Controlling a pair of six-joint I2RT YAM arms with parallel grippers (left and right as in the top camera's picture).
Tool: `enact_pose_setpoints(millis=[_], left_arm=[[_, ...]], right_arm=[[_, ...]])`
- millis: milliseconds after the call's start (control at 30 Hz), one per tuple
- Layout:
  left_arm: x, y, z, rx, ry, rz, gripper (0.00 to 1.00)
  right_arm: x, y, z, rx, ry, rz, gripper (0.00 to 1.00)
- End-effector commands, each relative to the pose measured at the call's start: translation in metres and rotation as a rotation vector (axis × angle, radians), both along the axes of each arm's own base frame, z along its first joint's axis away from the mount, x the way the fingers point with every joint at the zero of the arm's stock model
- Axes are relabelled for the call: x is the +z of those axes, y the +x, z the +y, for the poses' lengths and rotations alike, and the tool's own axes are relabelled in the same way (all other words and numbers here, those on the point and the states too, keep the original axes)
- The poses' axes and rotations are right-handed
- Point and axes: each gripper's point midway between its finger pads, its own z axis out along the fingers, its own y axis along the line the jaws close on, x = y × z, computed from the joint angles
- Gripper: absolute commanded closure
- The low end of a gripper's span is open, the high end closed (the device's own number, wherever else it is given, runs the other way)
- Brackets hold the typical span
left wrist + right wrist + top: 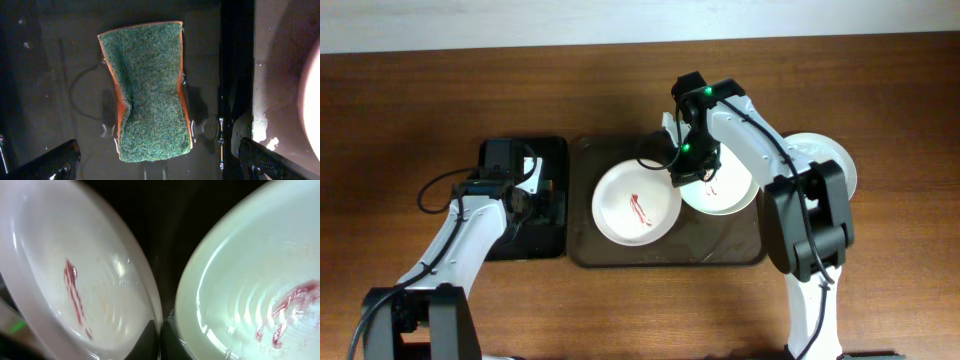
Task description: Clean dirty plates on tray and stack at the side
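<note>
The dark brown tray [720, 242] holds two white plates with red smears. The left plate [636, 205] also shows in the right wrist view [75, 280]. The right plate [728, 192] also shows there [260, 280]. A third white plate [835, 160] lies on the table to the right of the tray, partly under the right arm. My right gripper [686, 176] [160, 340] sits between the two tray plates, its fingers closed on the left plate's right rim. My left gripper [542, 198] [160, 162] is open, just above a green and orange sponge [150, 90].
The sponge lies in a smaller black tray [520, 245] [60, 75] left of the brown tray. That tray's rim [235, 75] stands between the sponge and the brown tray. The wooden table [420, 100] surrounds both trays.
</note>
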Motion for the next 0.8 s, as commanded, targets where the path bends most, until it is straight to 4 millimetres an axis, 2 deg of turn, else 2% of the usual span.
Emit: enact_pose_setpoints(millis=[0,67,167,267,333,367,433,500,600,667,700,767], left_arm=[[0.008,0.006,0.000,0.008,-0.013,-0.028,0.01],[0.009,0.006,0.000,0.008,-0.013,-0.028,0.01],[0.009,0.008,-0.001,0.008,-0.013,-0.039,0.01],[0.012,0.016,-0.001,0.007,-0.015,-0.073,0.01],[0.016,0.028,-0.001,0.007,-0.017,-0.124,0.02],[0.015,0.033,-0.001,0.008,-0.015,-0.143,0.09],[0.008,0.034,-0.001,0.008,-0.015,-0.140,0.10],[-0.001,0.038,-0.001,0.008,-0.015,-0.135,0.24],[-0.032,0.031,-0.001,0.008,-0.011,-0.047,0.27],[-0.041,0.027,-0.001,0.008,-0.010,-0.016,0.36],[-0.041,0.027,-0.001,0.008,-0.010,-0.016,0.55],[-0.042,0.027,-0.001,0.008,-0.010,-0.015,0.79]], right_arm=[[0.014,-0.032,0.015,0.034,0.007,0.061,0.96],[-0.002,-0.053,0.018,0.019,-0.038,0.124,0.96],[-0.030,-0.066,0.014,-0.095,-0.077,0.179,0.96],[-0.051,-0.065,0.014,-0.207,-0.086,0.179,0.96],[-0.054,-0.053,0.020,-0.227,-0.058,0.133,0.96],[-0.054,-0.049,0.022,-0.227,-0.048,0.117,0.96],[-0.054,-0.043,0.022,-0.233,-0.039,0.102,0.96],[-0.054,-0.043,0.021,-0.239,-0.039,0.103,0.96],[-0.054,-0.044,0.021,-0.237,-0.042,0.107,0.96],[-0.054,-0.045,0.021,-0.237,-0.042,0.108,0.96],[-0.054,-0.045,0.021,-0.237,-0.042,0.108,0.96],[-0.054,-0.046,0.020,-0.237,-0.045,0.112,0.96]])
